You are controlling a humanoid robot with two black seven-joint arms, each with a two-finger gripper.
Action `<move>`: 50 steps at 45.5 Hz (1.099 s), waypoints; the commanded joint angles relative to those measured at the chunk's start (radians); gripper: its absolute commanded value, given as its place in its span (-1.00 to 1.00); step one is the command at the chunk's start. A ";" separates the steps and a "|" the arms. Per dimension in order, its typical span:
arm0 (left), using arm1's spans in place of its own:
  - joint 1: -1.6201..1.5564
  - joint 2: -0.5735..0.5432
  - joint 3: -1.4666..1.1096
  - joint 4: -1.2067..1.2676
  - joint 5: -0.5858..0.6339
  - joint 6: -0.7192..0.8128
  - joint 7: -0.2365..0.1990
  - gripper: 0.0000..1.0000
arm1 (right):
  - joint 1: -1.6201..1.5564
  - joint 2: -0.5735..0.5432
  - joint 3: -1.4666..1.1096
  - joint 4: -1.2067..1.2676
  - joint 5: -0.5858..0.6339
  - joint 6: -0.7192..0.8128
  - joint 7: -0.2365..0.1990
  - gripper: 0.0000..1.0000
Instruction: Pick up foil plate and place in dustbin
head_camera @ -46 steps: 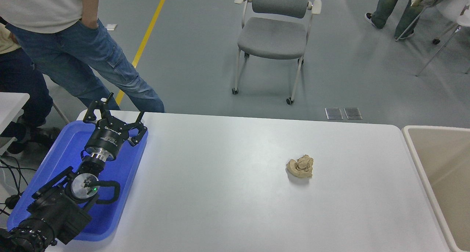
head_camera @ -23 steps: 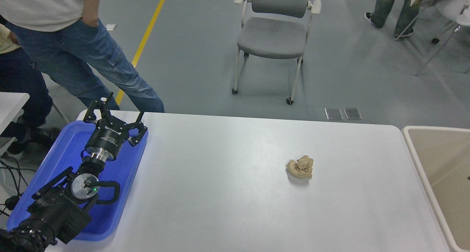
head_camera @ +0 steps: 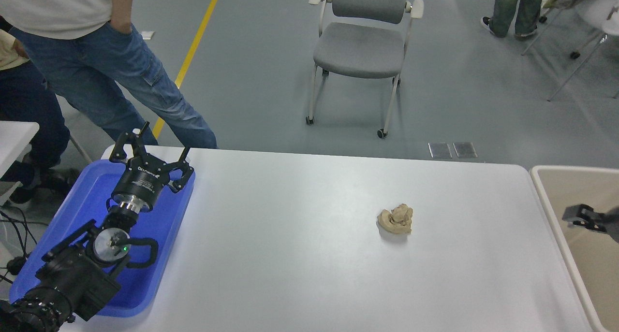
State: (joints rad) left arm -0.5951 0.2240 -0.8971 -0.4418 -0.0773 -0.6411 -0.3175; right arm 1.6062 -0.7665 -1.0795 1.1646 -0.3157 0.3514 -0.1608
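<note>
The foil plate does not show anywhere in the head view. The beige dustbin [head_camera: 575, 184] stands against the table's right end, only partly in frame. My right gripper [head_camera: 582, 217] pokes in from the right edge over the dustbin's opening; only a black tip of it shows, holding nothing that I can see. My left arm lies parked at the lower left, its gripper [head_camera: 151, 148] open and empty above a blue tray [head_camera: 77, 196].
A crumpled tan paper wad [head_camera: 395, 219] lies on the white table [head_camera: 290, 245], right of centre. A person in jeans [head_camera: 121, 76] stands at the far left corner. A grey chair [head_camera: 360, 47] stands beyond the table.
My right gripper has come into view at the right edge over the dustbin; one second ago it was out of frame. The left arm and the paper wad have not moved.
</note>
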 commanded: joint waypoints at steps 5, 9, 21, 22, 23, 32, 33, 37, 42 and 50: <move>0.000 0.000 0.001 0.000 0.001 0.000 0.000 1.00 | 0.258 0.157 -0.046 0.036 0.001 0.409 -0.002 1.00; 0.000 0.000 0.001 0.000 0.001 0.000 0.000 1.00 | 0.311 0.213 -0.042 0.040 0.001 0.434 -0.002 1.00; 0.000 0.000 0.001 0.000 0.001 0.000 0.000 1.00 | 0.449 0.296 0.016 0.046 0.003 0.434 0.000 1.00; 0.000 0.000 0.001 0.000 0.001 0.001 0.000 1.00 | 0.455 0.299 0.020 0.046 0.004 0.434 0.000 1.00; 0.000 0.000 0.001 0.000 0.001 0.000 0.000 1.00 | 0.463 0.303 0.023 0.046 0.004 0.434 0.000 1.00; 0.000 0.000 0.001 0.000 0.001 0.000 0.000 1.00 | 0.504 0.351 0.004 0.050 0.010 0.434 0.000 1.00; 0.000 0.000 0.001 0.000 0.001 0.000 0.000 1.00 | 0.512 0.352 0.004 0.052 0.010 0.434 0.000 1.00; 0.000 0.000 0.000 0.000 0.001 0.000 0.000 1.00 | 0.552 0.360 -0.002 0.072 0.010 0.434 0.000 1.00; 0.000 0.000 0.001 0.000 -0.001 0.000 0.000 1.00 | 0.595 0.358 -0.028 0.078 0.010 0.434 0.001 1.00; 0.000 0.000 0.000 0.000 0.001 0.000 0.000 1.00 | 0.604 0.360 -0.054 0.076 0.010 0.434 0.001 1.00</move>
State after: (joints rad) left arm -0.5952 0.2239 -0.8969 -0.4418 -0.0772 -0.6411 -0.3175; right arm 2.1661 -0.4182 -1.1024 1.2343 -0.3058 0.7829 -0.1601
